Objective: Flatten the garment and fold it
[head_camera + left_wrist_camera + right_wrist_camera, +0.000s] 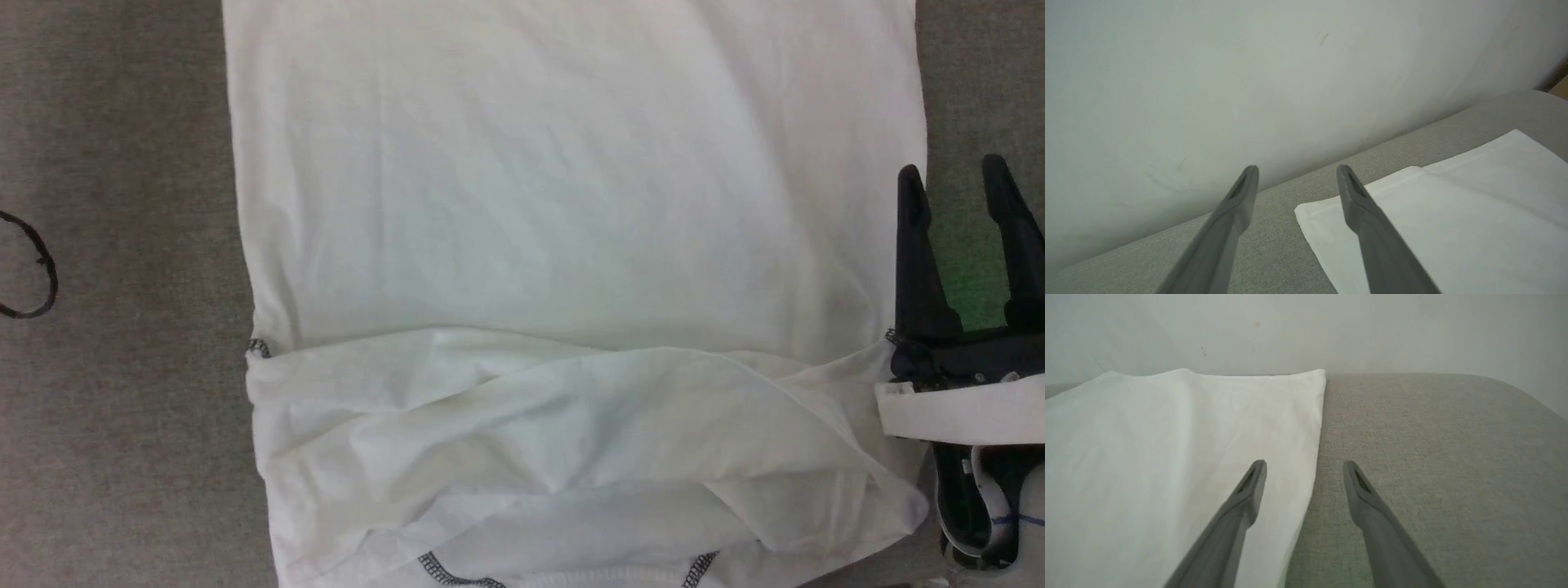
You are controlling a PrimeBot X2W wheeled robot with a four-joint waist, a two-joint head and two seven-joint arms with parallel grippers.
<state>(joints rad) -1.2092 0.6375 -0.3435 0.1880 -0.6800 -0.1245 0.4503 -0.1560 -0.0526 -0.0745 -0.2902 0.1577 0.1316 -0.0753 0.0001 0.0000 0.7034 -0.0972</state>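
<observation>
Garment (pixel 571 204) on grey tabletop (pixel 122 408), filling middle of frame. Nearest, along bottom edge: rumpled, folded-over band with dark zigzag seams (pixel 433 566). Beyond that, smooth white cloth up to top edge. Right gripper (pixel 953 171) at right edge, just beside garment, jaws wide, holding nothing. Left gripper (pixel 1297 168) over a garment corner and bare tabletop, jaws wide too, empty. Farthest back, pale wall (pixel 1208 81).

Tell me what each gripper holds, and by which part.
Nothing is held. The left gripper and right gripper stand open and empty near the edges of the T-shirt.
</observation>
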